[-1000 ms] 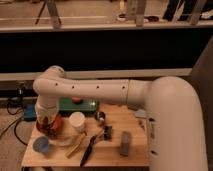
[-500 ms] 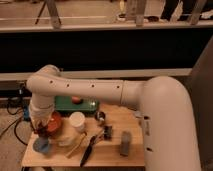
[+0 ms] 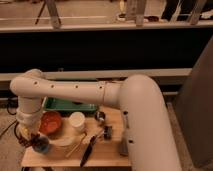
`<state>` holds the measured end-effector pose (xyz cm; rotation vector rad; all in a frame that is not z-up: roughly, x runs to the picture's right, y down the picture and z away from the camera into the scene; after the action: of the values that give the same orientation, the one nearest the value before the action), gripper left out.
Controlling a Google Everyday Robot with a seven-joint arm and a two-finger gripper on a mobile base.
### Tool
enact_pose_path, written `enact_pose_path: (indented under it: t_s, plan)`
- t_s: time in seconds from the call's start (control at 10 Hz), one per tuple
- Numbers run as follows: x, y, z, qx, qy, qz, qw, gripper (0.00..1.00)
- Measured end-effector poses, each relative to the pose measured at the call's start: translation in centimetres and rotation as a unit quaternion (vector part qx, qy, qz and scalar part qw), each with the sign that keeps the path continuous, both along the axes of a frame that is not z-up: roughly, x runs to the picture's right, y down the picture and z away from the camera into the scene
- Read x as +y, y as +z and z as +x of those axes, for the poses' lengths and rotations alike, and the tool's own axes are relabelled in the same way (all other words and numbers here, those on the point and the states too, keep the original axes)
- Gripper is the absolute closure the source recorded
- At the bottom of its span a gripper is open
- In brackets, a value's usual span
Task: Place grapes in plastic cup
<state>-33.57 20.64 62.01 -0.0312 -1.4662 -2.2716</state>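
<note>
Grapes [image 3: 36,140], a dark bunch, hang at the claw [image 3: 35,138] directly over the light-blue plastic cup [image 3: 42,146] at the front-left corner of the wooden desk [image 3: 107,152], and seem to touch its rim. The claw appears closed on the grapes, though its tips are hard to separate from the fruit. Just behind the cup sits the red-orange bowl [image 3: 50,122], with the white cup [image 3: 77,120] beside it, a green tray [image 3: 65,104] further back and a dark utensil [image 3: 88,150] toward the front. To finish well, I judge the bunch should be centred over the rim and lowered before release, so nothing rolls off the near desk edge.
</note>
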Motion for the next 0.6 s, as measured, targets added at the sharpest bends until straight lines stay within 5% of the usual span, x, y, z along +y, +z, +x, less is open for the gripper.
enact_pose_path:
  t_s: [0.2,0.6]
  plan:
    - [1.14,-0.14,-0.58,-0.006,-0.046,0.006,0.9989,0.90]
    - [1.18,0.03,-0.50,0.014,-0.055,0.016,0.9983,0.90]
